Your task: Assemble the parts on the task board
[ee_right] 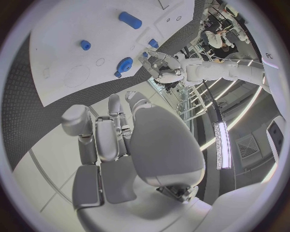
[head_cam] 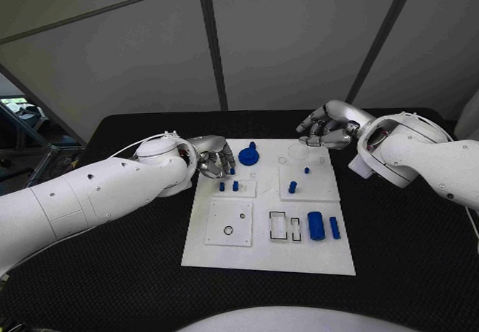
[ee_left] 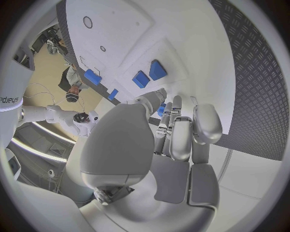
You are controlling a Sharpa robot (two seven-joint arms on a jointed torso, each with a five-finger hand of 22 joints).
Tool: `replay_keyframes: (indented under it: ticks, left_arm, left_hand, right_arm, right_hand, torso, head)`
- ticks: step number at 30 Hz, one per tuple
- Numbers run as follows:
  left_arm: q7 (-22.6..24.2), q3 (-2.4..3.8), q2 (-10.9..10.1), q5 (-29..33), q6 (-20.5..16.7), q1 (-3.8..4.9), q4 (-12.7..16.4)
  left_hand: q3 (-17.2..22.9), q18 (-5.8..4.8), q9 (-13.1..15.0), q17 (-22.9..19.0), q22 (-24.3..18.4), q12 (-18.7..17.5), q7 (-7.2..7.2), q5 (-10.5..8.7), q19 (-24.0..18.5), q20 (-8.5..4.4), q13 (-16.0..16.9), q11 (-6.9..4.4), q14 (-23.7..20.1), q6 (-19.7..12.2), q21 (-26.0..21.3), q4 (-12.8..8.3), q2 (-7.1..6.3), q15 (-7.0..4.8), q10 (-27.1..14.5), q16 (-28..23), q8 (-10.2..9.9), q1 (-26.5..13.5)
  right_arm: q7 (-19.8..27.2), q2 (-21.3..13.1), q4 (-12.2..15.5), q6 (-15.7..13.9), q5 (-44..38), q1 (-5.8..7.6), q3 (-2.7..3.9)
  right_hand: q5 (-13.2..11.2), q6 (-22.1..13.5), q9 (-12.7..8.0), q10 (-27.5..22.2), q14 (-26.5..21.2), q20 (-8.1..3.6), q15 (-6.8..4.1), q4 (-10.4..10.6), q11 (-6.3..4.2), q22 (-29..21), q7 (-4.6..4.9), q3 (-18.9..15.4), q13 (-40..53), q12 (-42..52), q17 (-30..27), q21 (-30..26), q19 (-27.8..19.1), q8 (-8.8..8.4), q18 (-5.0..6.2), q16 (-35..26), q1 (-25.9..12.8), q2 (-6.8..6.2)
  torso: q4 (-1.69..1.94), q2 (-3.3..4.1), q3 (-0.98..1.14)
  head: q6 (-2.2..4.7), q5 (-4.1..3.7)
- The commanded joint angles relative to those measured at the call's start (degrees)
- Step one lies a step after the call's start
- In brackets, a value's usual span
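The white task board (head_cam: 265, 245) lies mid-table. At its far left stands a round blue part (head_cam: 248, 157) with a knob. Two small blue pegs (head_cam: 228, 186) stand on a raised plate, and another peg (head_cam: 292, 187) stands to their right. A blue cylinder (head_cam: 315, 226) and a blue bar (head_cam: 334, 227) lie near the right edge. My left hand (head_cam: 211, 158) hovers at the board's far left edge beside the round part, fingers curled in. In the left wrist view a sliver of blue (ee_left: 161, 110) shows just past its fingertips (ee_left: 175, 104). My right hand (head_cam: 328, 130) hangs over the far right corner, fingers curled, holding nothing (ee_right: 115, 140).
A square plate with a round hole (head_cam: 229, 223) and two slotted outlines (head_cam: 284, 226) sit on the board's near half. Black table (head_cam: 411, 247) surrounds the board. Grey wall panels rise behind the table's far edge.
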Motion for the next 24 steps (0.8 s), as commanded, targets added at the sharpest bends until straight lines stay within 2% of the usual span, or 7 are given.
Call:
replay_keyframes:
  ticks: [1,4,10,12,13,15,24]
  left_arm:
    - [0.1,0.16,-0.7,1.1,-1.6,0.04,0.4]
    - [1.2,0.84,-1.8,2.7,-3.3,0.02,1.1]
    - [5.9,2.16,-5.2,14.1,-7.4,0.02,2.5]
    - [9.4,2.35,-6.2,21.2,-8.7,0.03,2.7]
    - [11.7,2.42,-6.6,26.1,-9.3,0.03,2.7]
    - [16.5,2.51,-7.3,36.5,-10.4,0.04,2.8]
    - [30.6,2.62,-9.2,63.3,-10.2,0.05,4.3]
  left_hand:
    - [-0.2,-5.22,0.0,-0.5,-0.6,-0.6,-0.03,0.04,-0.8,0.20,-0.2,0.31,0.6,-0.7,-0.9,0.2,-0.34,0.47,-1.0,0.1,-0.6,-0.5]
    - [-2.2,-4.89,0.1,-1.3,-1.6,-0.8,-0.16,-0.07,-1.6,0.62,-0.2,0.76,0.2,-1.2,-2.7,0.9,-1.02,0.90,-2.3,-0.1,-1.2,-1.7]
    - [-9.7,-3.76,0.2,-3.1,-5.3,0.8,0.90,-0.05,-4.1,0.92,0.4,0.87,-0.6,-0.1,-8.4,2.7,-0.49,1.10,-4.2,-0.6,-1.2,-2.7]
    - [-12.1,-2.80,0.2,-11.1,-9.0,1.1,1.42,-0.05,-7.2,1.20,0.4,1.35,-3.9,-0.3,-14.0,3.5,0.10,1.42,-5.8,-4.6,-1.5,-2.7]
    - [-13.6,-2.06,0.1,-26.2,-12.0,1.5,1.63,-0.07,-9.8,1.44,0.4,1.63,-10.0,-0.7,-18.5,3.9,0.64,1.66,-7.2,-12.6,-1.8,-2.1]
    - [-14.8,-0.82,0.2,-36.1,-17.2,2.2,2.31,0.00,-14.5,1.86,0.4,2.16,-15.0,-1.0,-26.6,4.2,1.90,2.18,-9.1,-19.6,-2.0,-0.6]
    - [-14.4,-0.57,0.5,-41.1,-20.1,7.3,2.64,0.14,-17.7,2.61,1.2,2.51,-18.3,2.6,-31.3,4.2,5.03,2.60,-9.3,-24.6,0.0,2.4]
  right_arm:
    - [0.1,-0.4,-0.1,1.0,-3.2,0.10,0.02]
    - [-0.1,-0.9,-0.2,2.5,-8.0,0.03,0.01]
    - [-0.6,-1.9,0.4,6.0,-19.4,-0.62,-0.12]
    - [-0.7,-2.1,0.7,6.7,-22.2,-0.79,-0.27]
    - [-0.8,-2.2,0.8,7.1,-23.7,-0.92,-0.33]
    - [-1.1,-2.4,1.1,7.5,-26.1,-1.29,-0.42]
    - [-1.7,-1.6,1.2,7.2,-31.4,-3.08,-0.62]
  right_hand:
    - [-4.6,1.5,0.1,-1.1,1.4,0.15,-0.10,-0.2,0.27,-0.5,0.09,1.9,-5.9,-7.4,-1.0,-0.5,-0.2,0.32,1.14,-1.0,1.6,-0.38]
    - [-10.2,3.2,0.0,0.6,1.7,0.43,0.30,-0.6,0.52,0.0,0.42,4.3,-12.9,-15.0,-1.3,-0.3,0.5,-0.04,1.07,-1.3,3.1,-1.03]
    - [-12.2,5.5,-0.1,2.9,2.1,0.69,0.45,-1.3,0.55,0.7,-0.45,6.5,-20.4,-22.8,-1.0,0.1,1.1,-1.36,0.86,-1.1,3.6,-2.63]
    - [-12.5,5.6,-0.2,3.5,2.1,0.67,0.50,-1.4,0.61,0.7,-0.53,6.9,-21.9,-24.2,-1.0,0.0,1.1,-2.01,0.90,-1.1,3.4,-3.09]
    - [-12.5,5.5,-0.2,3.5,2.2,0.71,0.51,-1.5,0.61,0.7,-0.68,7.0,-22.4,-24.6,-0.9,0.0,1.0,-2.24,0.88,-1.0,3.4,-3.16]
    - [-12.8,5.4,-0.2,3.2,2.2,0.72,0.58,-1.5,0.63,0.5,-0.85,7.1,-23.3,-25.6,-0.8,-0.1,0.9,-2.73,0.89,-0.9,3.2,-3.40]
    - [-13.3,5.4,-0.2,3.0,2.4,0.91,1.06,-1.9,1.27,1.7,-0.38,7.7,-26.3,-28.1,-1.6,0.6,1.6,-4.11,0.65,-1.2,2.7,-3.98]
  torso:
    - [0.02,-0.06,-0.02]
    - [0.03,-0.03,-0.02]
    - [-0.04,-0.06,0.07]
    - [-0.04,-0.05,0.07]
    - [-0.02,-0.04,0.06]
    - [0.13,0.01,-0.01]
    - [-0.02,0.06,0.02]
  head:
    - [0.09,-0.10]
    - [0.23,-0.29]
    - [0.51,-1.75]
    - [0.61,-2.15]
    - [0.62,-2.43]
    - [0.83,-2.97]
    - [0.86,-3.42]
